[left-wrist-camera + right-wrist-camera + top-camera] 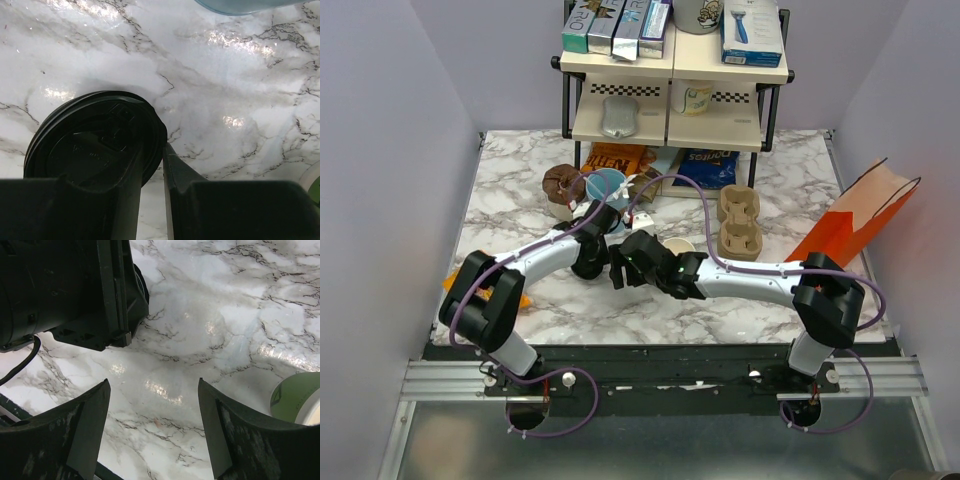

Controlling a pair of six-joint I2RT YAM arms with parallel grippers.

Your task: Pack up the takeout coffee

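Observation:
The takeout coffee's round black lid (95,142) lies low over the marble in the left wrist view. My left gripper (156,150) is shut on its rim, one finger over the lid and one outside it. In the top view the left gripper (590,260) hides part of the lid. The olive-green cup (677,245) stands open, without a lid, just right of both grippers; its edge shows in the right wrist view (300,400). My right gripper (152,385) is open and empty above bare marble, close beside the left gripper (618,268).
A light blue cup (605,185) stands behind the grippers. Brown pulp carriers (740,222) lie at centre right. An orange paper bag (860,215) lies at the right edge. A shelf rack (675,90) with boxes and snack bags (615,158) stands at the back.

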